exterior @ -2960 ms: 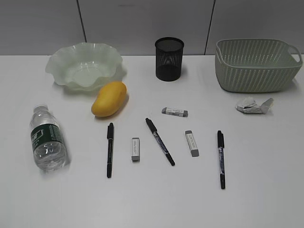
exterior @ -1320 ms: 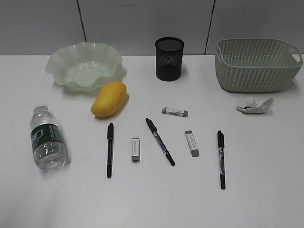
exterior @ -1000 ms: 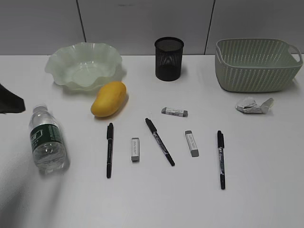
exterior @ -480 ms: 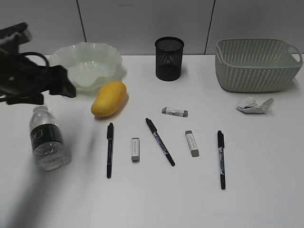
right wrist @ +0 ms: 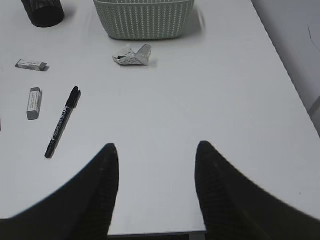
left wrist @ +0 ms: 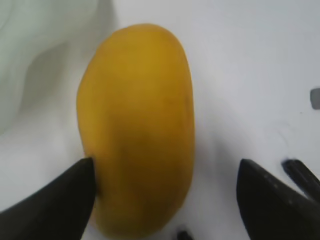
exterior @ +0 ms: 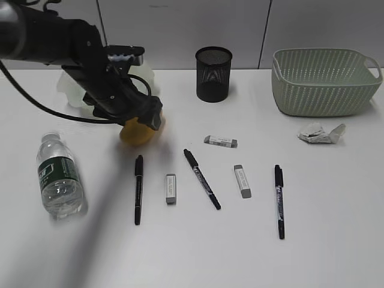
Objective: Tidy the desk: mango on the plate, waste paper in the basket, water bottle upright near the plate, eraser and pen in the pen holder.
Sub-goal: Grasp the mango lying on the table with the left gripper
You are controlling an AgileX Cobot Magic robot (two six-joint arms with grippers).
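Though cluttered, white desk (exterior: pixel 336 240), grey wall (exterior: pixel 180 30)

No text, brand, number or sign can be read. The dark green label on the clear plastic water bottle (exterior: pixel 59 178) carries pale marks too small to make out; printing on the black pens (exterior: pixel 201 179) and crumpled white paper wad (exterior: pixel 321 133) is illegible.

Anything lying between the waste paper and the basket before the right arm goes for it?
No. The right wrist view shows only bare desk between the waste paper and the basket.
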